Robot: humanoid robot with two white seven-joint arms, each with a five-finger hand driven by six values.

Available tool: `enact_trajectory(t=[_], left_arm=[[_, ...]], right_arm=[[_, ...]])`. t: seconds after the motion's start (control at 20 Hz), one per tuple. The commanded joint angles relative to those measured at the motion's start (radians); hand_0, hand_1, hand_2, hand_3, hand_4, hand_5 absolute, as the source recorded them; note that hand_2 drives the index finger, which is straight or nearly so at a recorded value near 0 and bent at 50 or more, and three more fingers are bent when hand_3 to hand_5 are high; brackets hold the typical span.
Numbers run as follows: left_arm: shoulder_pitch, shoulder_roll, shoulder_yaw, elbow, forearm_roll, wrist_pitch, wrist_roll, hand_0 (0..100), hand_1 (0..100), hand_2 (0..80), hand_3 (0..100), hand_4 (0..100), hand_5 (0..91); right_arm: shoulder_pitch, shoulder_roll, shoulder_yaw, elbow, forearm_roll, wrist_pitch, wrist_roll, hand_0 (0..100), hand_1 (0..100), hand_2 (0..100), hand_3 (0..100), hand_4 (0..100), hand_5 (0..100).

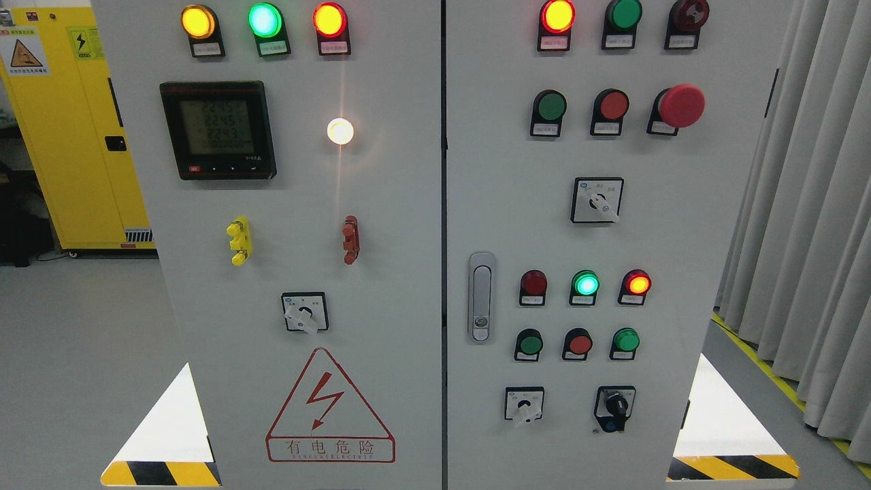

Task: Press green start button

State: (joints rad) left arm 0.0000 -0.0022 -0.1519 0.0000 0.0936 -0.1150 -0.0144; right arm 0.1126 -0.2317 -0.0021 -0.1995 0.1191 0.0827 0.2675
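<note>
Fingers of either hand do not appear in the head view, so their opening and any contact cannot be told; neither arm enters the picture.

Directly ahead stands a grey control cabinet [408, 272] with two doors. On the right door, several green buttons are present: an unlit green button [550, 107] in the upper row, beside a red button [612, 105] and a red mushroom-head stop button [680, 105]; lower down, a dark green button [529, 344] at the left of the bottom row and a brighter green button [625, 339] at its right, with a red-orange button [579, 343] between them. Which of these is the start button cannot be told, since the labels are too small to read.

Above the bottom row, a lit green lamp [585, 283] sits between a dark red lamp [533, 282] and a lit red lamp [637, 283]. A rotary selector [597, 201] sits mid-door, and a door latch [481, 297] is at the door's left edge.

On the left door are a digital meter [218, 129], a lit white lamp [340, 131] and a red electrical-hazard triangle [330, 407].
</note>
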Motion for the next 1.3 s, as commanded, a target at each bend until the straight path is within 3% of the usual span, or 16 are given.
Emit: enact_trajectory(t=[0.0,0.55,0.7,1.0,1.25], left_arm=[[-0.028,0.030,0.000,-0.025,0.000,0.001,0.001,12,56,0.0,0,0,0.0],[-0.028,0.030,0.000,-0.025,0.000,0.000,0.001,12,56,0.0,0,0,0.0],[-0.028,0.030,0.000,-0.025,0.000,0.000,0.001,12,56,0.0,0,0,0.0],[-0.028,0.030,0.000,-0.025,0.000,0.000,0.001,12,56,0.0,0,0,0.0],[-0.028,0.028,0.000,-0.025,0.000,0.000,0.001,12,56,0.0,0,0,0.0]], right_arm=[[-0.011,0.003,-0.019,0.012,-0.004,0.000,-0.001,30,42,0,0,0,0],[-0.028,0.014,-0.018,-0.018,-0.003,-0.035,-0.002,30,42,0,0,0,0],[-0.011,0.055,-0.001,-0.162,0.010,-0.129,-0.014,29,42,0,0,0,0],[0.057,0.061,0.020,-0.518,0.014,-0.124,-0.013,26,45,0,0,0,0],[0.179,0.075,0.020,-0.906,0.111,-0.132,-0.010,25,46,0,0,0,0]])
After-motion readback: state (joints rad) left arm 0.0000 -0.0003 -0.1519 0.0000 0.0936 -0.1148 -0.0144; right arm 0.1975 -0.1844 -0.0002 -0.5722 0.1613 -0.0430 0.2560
